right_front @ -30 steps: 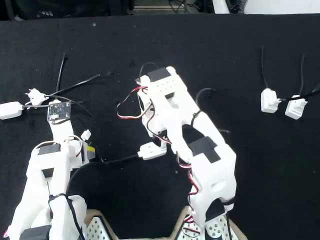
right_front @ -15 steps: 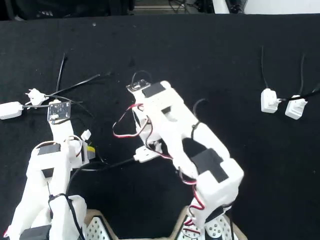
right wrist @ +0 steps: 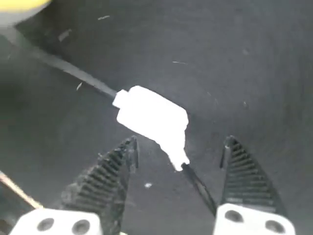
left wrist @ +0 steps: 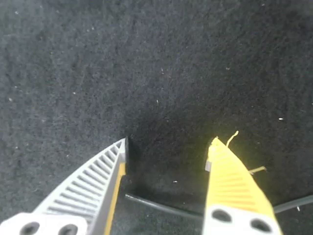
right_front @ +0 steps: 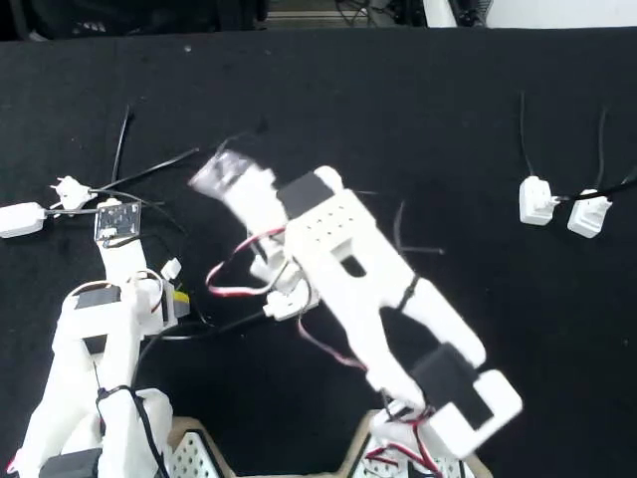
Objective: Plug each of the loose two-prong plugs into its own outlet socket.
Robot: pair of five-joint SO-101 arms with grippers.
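While our right tool (right wrist: 181, 142) hangs with jaws apart, the white plug (right wrist: 151, 115) lies flat on the bench (right wrist: 244, 58) just ahead of the gap, long axis slanting across it; our left tool (left wrist: 166, 147), also spread, stands farther off over a black cord (left wrist: 161, 205).

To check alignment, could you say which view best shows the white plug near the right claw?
The right wrist view: the white plug lies whole, just ahead of the open right claw. In the high view the arm covers part of it. The left wrist view faces mat and a black cable.
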